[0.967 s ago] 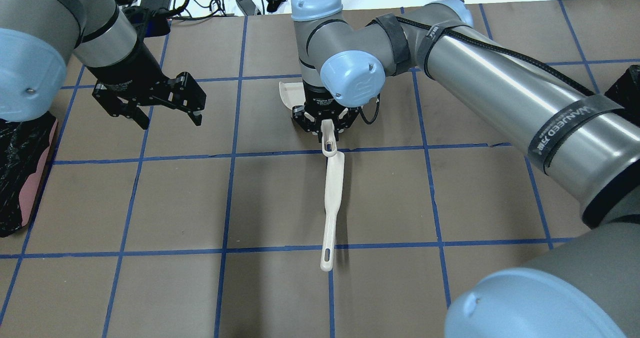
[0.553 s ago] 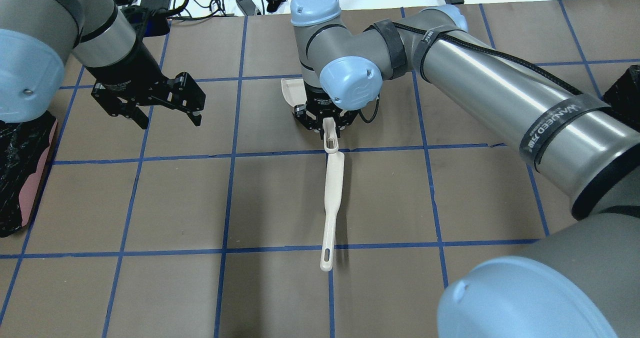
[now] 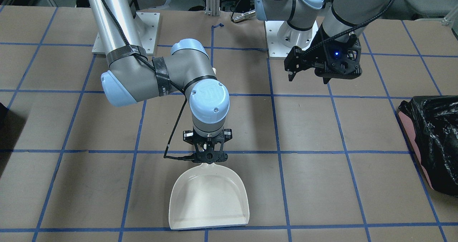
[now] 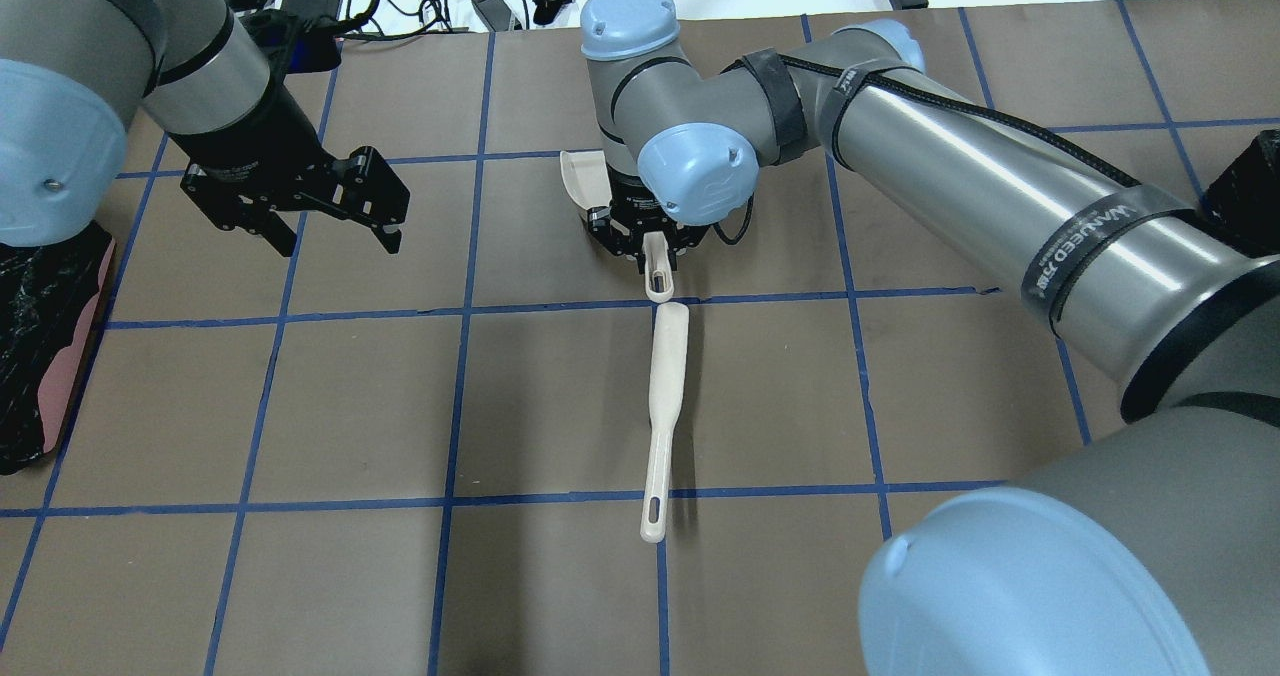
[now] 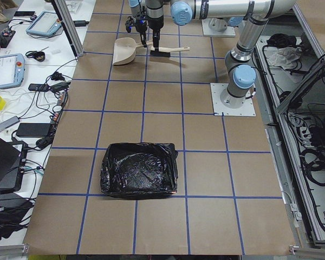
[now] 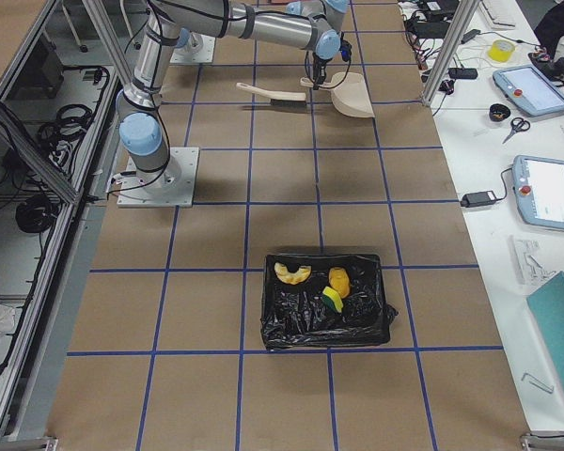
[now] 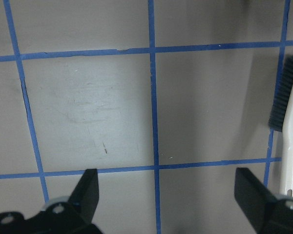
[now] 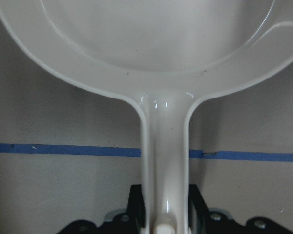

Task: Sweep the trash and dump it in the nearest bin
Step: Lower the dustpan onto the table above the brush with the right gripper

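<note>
Brown worktop: paper-covered and marked into squares by blue tape; it carries everything below.
My right arm: reaches from the overhead view's right across to the middle, wrist pointing straight down.
My left arm: comes in at the overhead view's upper left and hangs above the worktop, well apart from the right arm.
Pink bin: lined with a crinkled black bag; it stands at the worktop's end on my left side.
Bin: black-bagged, at the worktop's end on my right; only a dark corner of it shows at the overhead view's right edge.
Dustpan: cream plastic, nothing in its scoop, mouth turned away from my base and its front lip on a blue tape line. I cannot tell whether it rests on the worktop.
Brush: cream, long and narrow, lying flat on the worktop with dark bristles along one edge; its broad end is just beside the tip of the dustpan's handle.
My right claw: closed tight around the dustpan's handle, a finger on each side.
My left claw: spread wide with nothing between the fingers, above bare paper.
Trash: inside the bin, namely a pale curved peel, an amber-orange lump and a yellow sponge piece with green backing.
</note>
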Robot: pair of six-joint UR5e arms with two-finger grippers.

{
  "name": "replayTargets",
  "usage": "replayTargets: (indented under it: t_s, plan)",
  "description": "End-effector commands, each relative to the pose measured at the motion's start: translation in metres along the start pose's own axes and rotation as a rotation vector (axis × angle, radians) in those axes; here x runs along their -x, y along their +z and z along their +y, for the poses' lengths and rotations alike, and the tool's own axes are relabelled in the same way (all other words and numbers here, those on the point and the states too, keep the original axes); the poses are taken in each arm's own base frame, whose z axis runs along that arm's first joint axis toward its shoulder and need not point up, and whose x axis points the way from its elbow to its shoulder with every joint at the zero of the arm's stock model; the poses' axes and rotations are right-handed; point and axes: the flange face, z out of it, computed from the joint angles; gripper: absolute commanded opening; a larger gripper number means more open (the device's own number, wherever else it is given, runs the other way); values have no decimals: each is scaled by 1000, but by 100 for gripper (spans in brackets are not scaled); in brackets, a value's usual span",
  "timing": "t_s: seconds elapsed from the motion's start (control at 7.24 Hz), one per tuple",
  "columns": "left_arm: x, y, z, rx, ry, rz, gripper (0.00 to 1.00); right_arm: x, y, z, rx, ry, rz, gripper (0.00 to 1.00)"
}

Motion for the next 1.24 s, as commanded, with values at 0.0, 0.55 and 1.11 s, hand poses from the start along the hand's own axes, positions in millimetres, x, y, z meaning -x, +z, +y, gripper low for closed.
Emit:
replayTargets:
  t_s: [0.0, 0.55, 1.11]
  plan:
    - [-1, 0, 0, 0, 2, 0, 100, 0, 5, -1, 6, 0, 1, 0]
    - [-1, 0, 0, 1, 2, 0, 100, 0, 6, 0, 7, 1, 3, 0]
    - [-1, 0, 1, 4, 2, 0, 100, 1, 8, 0, 16, 17, -2, 0]
